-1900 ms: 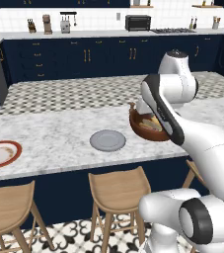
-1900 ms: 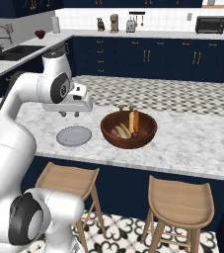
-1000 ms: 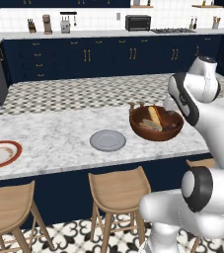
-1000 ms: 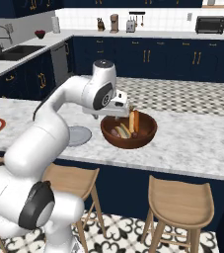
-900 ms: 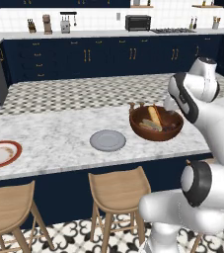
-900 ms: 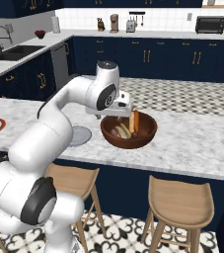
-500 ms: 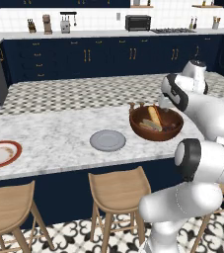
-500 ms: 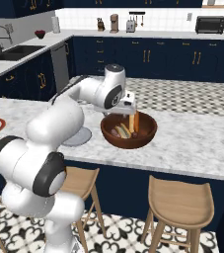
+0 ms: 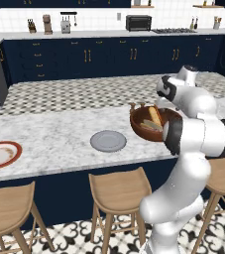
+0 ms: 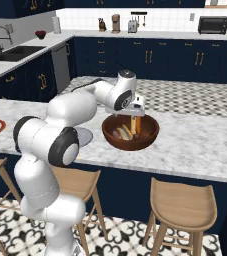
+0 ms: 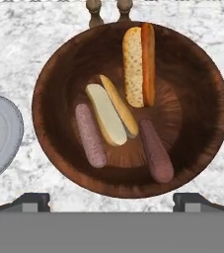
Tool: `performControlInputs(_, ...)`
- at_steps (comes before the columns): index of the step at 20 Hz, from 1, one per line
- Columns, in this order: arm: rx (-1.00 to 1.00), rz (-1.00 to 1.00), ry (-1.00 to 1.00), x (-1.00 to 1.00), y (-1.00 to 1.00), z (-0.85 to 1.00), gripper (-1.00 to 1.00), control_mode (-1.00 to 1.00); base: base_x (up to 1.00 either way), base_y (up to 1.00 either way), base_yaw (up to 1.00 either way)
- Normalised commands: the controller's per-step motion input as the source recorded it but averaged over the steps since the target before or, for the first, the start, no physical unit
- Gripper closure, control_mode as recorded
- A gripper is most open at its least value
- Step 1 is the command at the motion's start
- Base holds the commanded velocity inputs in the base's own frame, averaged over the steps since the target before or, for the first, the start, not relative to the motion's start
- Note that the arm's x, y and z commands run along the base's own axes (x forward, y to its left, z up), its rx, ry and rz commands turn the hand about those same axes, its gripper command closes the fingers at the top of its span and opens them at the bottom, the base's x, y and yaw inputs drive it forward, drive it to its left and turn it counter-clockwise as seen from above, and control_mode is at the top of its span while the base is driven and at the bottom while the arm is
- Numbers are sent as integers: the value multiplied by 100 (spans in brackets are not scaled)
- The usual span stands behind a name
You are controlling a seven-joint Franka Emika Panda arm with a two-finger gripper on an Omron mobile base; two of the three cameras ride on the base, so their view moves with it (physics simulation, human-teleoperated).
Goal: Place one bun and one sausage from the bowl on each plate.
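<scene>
The dark wooden bowl (image 11: 202, 104) lies straight below my gripper (image 11: 112, 199), which is open and holds nothing; its fingertips (image 11: 32, 201) stand wide apart near the bowl's rim. Inside lie a tan bun (image 11: 132, 66) with an orange-brown side, a second bun (image 11: 108, 116) with its pale side up, and two brownish sausages (image 11: 90, 134) (image 11: 156, 150). My gripper (image 10: 134, 119) hangs just over the bowl (image 10: 130, 135). The grey plate (image 9: 108, 141) sits left of the bowl (image 9: 143, 130). The orange-rimmed plate (image 9: 0, 154) is far left on the counter.
Two small wooden shakers (image 11: 108, 7) stand just beyond the bowl's far rim. Wooden stools (image 9: 118, 184) line the counter's front edge. My own white arm (image 10: 70, 112) covers part of the grey plate (image 10: 86, 135) in the right base view.
The arm has swung toward the bowl and brought the hand over it. The jaws have stayed open. Nothing in the bowl or on the plates has moved.
</scene>
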Motion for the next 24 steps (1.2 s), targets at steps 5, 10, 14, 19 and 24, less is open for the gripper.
performControlInputs(5, 1, 0, 0, 52, -17, -33, -100, -100, 0, 0, 0)
performControlInputs(10, 4, 0, 0, 57, -10, -6, -100, -100, 0, 0, 0)
performControlInputs(14, 6, 0, 0, 73, -20, -11, -100, -100, 0, 0, 0)
performControlInputs(19, 3, 0, 0, 63, -21, -41, -100, -100, 0, 0, 0)
performControlInputs(24, 0, 0, 0, 59, -11, -43, -100, -100, 0, 0, 0)
